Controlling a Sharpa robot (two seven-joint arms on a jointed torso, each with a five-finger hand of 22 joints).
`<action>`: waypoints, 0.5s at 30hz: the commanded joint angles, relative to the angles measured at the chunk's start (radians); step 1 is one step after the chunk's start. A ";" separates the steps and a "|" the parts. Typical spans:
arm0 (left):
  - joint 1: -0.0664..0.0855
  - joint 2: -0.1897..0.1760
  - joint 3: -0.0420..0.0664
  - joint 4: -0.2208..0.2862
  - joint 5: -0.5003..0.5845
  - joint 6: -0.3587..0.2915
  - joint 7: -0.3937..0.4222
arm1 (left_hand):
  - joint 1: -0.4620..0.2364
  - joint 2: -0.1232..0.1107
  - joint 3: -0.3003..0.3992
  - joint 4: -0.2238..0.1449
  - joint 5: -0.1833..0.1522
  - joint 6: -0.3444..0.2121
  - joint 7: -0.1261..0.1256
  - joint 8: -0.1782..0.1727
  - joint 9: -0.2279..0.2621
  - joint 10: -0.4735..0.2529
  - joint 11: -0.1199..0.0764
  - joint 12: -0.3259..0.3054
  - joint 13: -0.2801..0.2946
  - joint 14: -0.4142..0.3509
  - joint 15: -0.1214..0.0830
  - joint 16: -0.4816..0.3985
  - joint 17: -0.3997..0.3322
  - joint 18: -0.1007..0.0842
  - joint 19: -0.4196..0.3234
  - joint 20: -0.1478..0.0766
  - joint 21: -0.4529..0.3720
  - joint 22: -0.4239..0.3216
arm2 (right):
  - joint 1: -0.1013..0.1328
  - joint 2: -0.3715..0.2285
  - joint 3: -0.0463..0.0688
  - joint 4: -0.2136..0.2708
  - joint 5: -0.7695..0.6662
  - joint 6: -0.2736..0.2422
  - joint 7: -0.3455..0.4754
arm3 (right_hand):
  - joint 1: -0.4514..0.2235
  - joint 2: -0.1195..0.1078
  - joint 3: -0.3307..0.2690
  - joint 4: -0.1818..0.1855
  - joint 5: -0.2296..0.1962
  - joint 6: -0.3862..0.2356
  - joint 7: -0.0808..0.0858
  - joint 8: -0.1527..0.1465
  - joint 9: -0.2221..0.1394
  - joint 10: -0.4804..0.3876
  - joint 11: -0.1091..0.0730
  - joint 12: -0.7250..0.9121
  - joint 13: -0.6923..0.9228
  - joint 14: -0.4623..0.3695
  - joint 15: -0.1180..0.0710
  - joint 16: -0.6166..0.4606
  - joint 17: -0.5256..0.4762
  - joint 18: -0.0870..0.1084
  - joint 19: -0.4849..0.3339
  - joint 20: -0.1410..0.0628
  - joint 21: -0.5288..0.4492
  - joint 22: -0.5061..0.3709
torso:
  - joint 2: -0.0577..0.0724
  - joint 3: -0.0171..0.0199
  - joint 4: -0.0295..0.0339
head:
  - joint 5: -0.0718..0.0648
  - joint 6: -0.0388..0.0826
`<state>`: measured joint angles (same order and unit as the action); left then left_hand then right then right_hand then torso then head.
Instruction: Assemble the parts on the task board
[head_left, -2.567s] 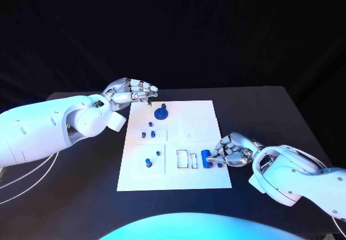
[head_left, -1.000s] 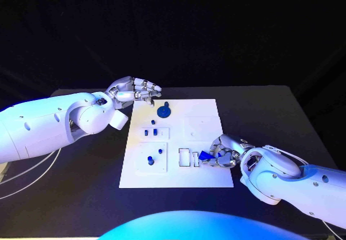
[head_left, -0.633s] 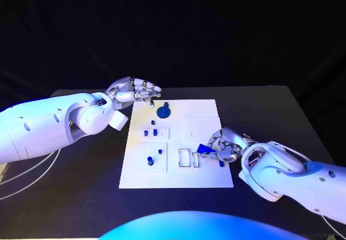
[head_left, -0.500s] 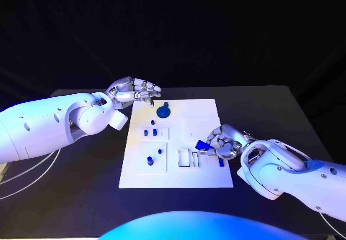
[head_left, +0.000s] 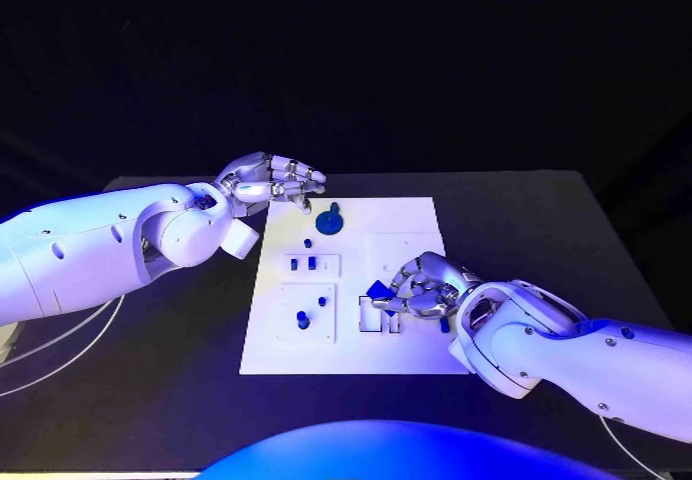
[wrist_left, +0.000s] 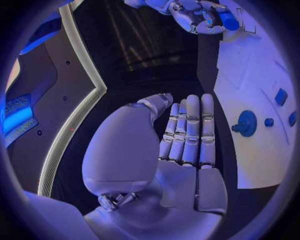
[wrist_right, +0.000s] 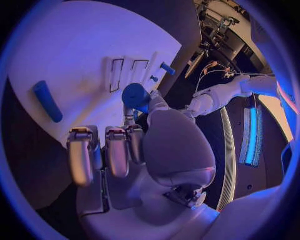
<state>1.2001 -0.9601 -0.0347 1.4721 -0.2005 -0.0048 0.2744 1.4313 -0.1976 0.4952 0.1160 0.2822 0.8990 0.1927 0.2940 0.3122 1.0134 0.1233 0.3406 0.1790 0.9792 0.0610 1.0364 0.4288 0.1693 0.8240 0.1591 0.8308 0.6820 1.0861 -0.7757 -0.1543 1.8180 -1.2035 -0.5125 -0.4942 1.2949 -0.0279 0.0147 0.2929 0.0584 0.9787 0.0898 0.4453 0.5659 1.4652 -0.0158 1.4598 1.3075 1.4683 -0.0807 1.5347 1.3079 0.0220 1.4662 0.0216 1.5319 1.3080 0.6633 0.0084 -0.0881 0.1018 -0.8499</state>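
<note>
The white task board (head_left: 353, 340) lies in the middle of the black tabletop (head_left: 173, 390). The right hand (head_left: 421, 290) sits over the board's near right part and pinches a blue part (head_left: 381, 291) between thumb and a finger, just above the two narrow rectangular slots (head_left: 378, 314); in the right wrist view the same part (wrist_right: 135, 95) shows as a rounded blue piece at the thumb tip, with the other fingers (wrist_right: 81, 155) curled forward beside it. A blue cylinder (wrist_right: 47, 100) lies flat on the board near that hand (in the head view only a sliver of it (head_left: 443, 325) shows past the hand).

The left hand (head_left: 274, 182) hovers at the board's far left corner, over the tabletop's edge of the board, holding nothing; in the left wrist view its fingers (wrist_left: 189, 130) lie straight and pressed side by side, the thumb close alongside.

Near that hand a round blue disc with a peg (head_left: 330, 221) sits on the board's far end. Further toward the robot come a small blue dot (head_left: 307, 243), a pair of short blue pegs (head_left: 302, 264) in a square recess, and a taller blue peg (head_left: 303, 320) and a small one in the next recess.
</note>
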 joint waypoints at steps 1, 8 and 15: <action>0.000 0.002 0.000 0.005 0.003 0.019 0.002 | -0.006 0.006 0.001 0.002 0.002 -0.002 -0.002 0.004 -0.001 -0.002 0.005 -0.002 -0.001 0.000 0.000 -0.004 0.001 0.013 0.002 0.003 -0.006 -0.001 | -0.003 0.016 -0.002 -0.014 0.022 0.026 -0.019 | -0.022 -0.008 -0.004 0.000 0.002 0.047 -0.040 0.020 0.004 0.036 -0.007 0.005 0.169 0.088 -0.006 0.007 0.188 -0.015 0.099 -0.004 0.004 0.254 | 0.001 -0.0017 0.0008 | 0.001 -0.001; 0.001 0.001 0.000 0.004 0.003 0.019 -0.001 | -0.005 0.007 0.002 0.001 0.003 -0.002 -0.002 0.004 -0.001 -0.002 0.005 -0.002 -0.001 0.000 0.000 -0.004 0.001 0.013 0.003 0.003 -0.006 -0.001 | -0.010 0.033 -0.005 -0.034 0.055 0.039 -0.005 | -0.025 -0.004 -0.002 -0.002 0.003 0.048 -0.042 0.022 0.004 0.041 -0.007 0.011 0.176 0.088 -0.006 0.008 0.190 -0.016 0.099 -0.004 0.005 0.254 | -0.001 -0.0003 -0.0013 | 0.008 -0.005; 0.001 -0.001 0.000 0.000 -0.004 0.021 -0.003 | -0.005 0.007 0.002 0.001 0.003 -0.002 -0.002 0.004 -0.001 -0.002 0.005 -0.002 -0.001 0.000 0.000 -0.004 0.001 0.013 0.003 0.003 -0.006 -0.001 | -0.013 0.043 -0.006 -0.042 0.038 0.069 -0.005 | -0.024 -0.005 -0.001 -0.003 0.003 0.049 -0.042 0.022 0.005 0.041 -0.008 0.011 0.175 0.088 -0.006 0.008 0.190 -0.016 0.099 -0.004 0.006 0.254 | -0.001 -0.0002 -0.0030 | 0.011 -0.004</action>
<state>1.2001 -0.9617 -0.0350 1.4712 -0.2010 -0.0025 0.2688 1.4313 -0.1976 0.4952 0.1160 0.2822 0.8990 0.1927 0.2940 0.3123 1.0134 0.1233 0.3406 0.1790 0.9792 0.0610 1.0364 0.4287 0.1693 0.8240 0.1591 0.8308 0.6820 1.0744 -0.7338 -0.1600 1.7762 -1.1630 -0.4812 -0.5037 1.2705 -0.0295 0.0124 0.2926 0.0603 0.9789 0.0900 0.4455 0.5660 1.4654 -0.0155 1.4664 1.3075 1.4683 -0.0806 1.5385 1.3077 0.0220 1.4662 0.0217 1.5318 1.3079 0.6626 0.0078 -0.0898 0.1115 -0.8557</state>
